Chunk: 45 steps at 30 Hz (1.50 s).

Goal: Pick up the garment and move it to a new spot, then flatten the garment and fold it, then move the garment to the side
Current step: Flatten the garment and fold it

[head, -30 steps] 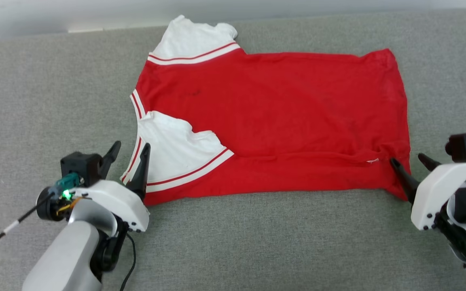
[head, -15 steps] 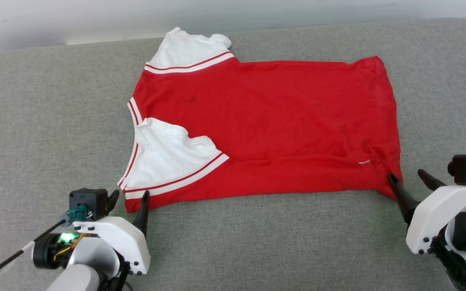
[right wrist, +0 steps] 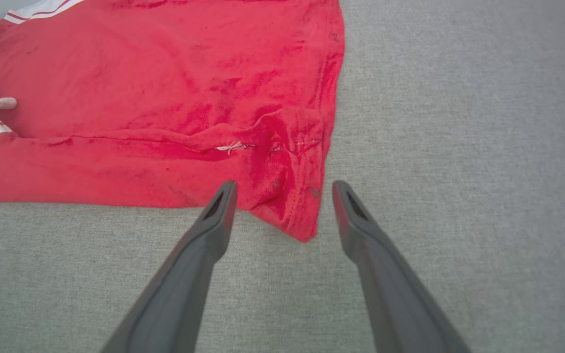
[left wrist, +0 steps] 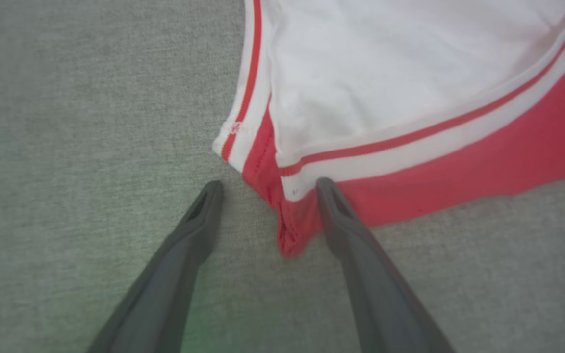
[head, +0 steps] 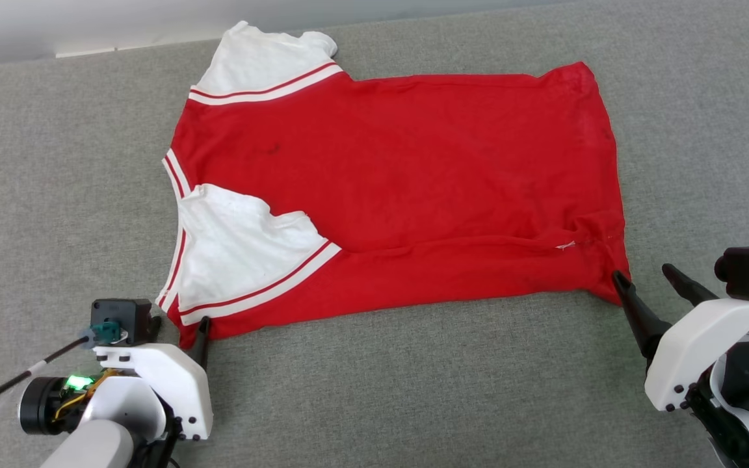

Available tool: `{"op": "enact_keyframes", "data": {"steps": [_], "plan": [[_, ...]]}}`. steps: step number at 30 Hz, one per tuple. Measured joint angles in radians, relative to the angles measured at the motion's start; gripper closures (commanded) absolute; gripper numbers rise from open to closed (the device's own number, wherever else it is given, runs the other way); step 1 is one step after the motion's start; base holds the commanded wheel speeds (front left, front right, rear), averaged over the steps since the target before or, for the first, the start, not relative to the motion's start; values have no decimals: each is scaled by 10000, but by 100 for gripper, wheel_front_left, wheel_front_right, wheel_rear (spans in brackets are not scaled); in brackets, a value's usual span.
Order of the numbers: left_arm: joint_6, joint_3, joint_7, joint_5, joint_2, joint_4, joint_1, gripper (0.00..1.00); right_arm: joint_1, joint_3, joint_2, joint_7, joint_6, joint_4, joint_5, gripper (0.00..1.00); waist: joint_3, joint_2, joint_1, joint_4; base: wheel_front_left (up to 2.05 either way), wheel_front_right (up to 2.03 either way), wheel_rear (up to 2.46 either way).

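Head view first: finds the garment [head: 413, 175] spread out on the grey fabric surface [head: 56, 162], neck end toward the robot's left and hem toward its right. Notes one white sleeve folded in over the red body near the front edge, the other lying out at the far edge. Places the left gripper [head: 179, 322] at the garment's near left corner, fingers parted and clasping nothing. Seen from the left wrist: straddles that red corner just below the striped trim, one fingertip over the cloth's edge, the other over bare grey fabric beside it. Places the right gripper [head: 641, 272] at the near right hem corner, likewise spread wide and empty. Seen from the right wrist: frames the pointed hem corner between the two fingers. Cannot tell whether any fingertip actually touches the cloth.
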Motion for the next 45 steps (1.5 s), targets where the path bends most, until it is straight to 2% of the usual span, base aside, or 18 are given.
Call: {"op": "enact_keyframes", "data": {"steps": [4,12,24,33,34,35,36,45], "plan": [[-313,-86,29,-148,-134,132,-114,100,2,12,-48,86,-2,104,-15,0,-7,0,0,-16,0,0,0],[-474,-125,-692,-261,-451,-368,174,100,-44,-355,-144,1216,-2,846,-268,0,-394,0,0,373,0,0,0],[-267,-140,-917,98,-4,-2834,591,100,-1235,-995,46,2456,-2,2529,-984,0,-490,0,0,1213,0,0,0],[-284,-360,-823,272,67,-3216,543,100,-1843,-1256,67,2328,0,3636,-1225,0,-96,0,0,1546,0,0,0],[-311,-380,-823,270,54,-3175,511,100,-1882,-1256,63,2322,0,3712,-1208,22,-59,0,-1,1566,0,0,0],[-332,-395,-825,268,44,-3120,484,100,-1903,-1229,35,2313,2,3766,-1195,71,-30,0,0,1581,0,0,0],[-357,-403,-825,270,52,-3045,468,100,-1918,-1202,2,2270,2,3806,-1175,100,-11,0,0,1588,0,0,0],[-483,-447,-825,257,295,-2332,602,100,-1544,-1181,-430,2215,8,3693,-527,100,-454,0,0,1493,0,0,0]]}}
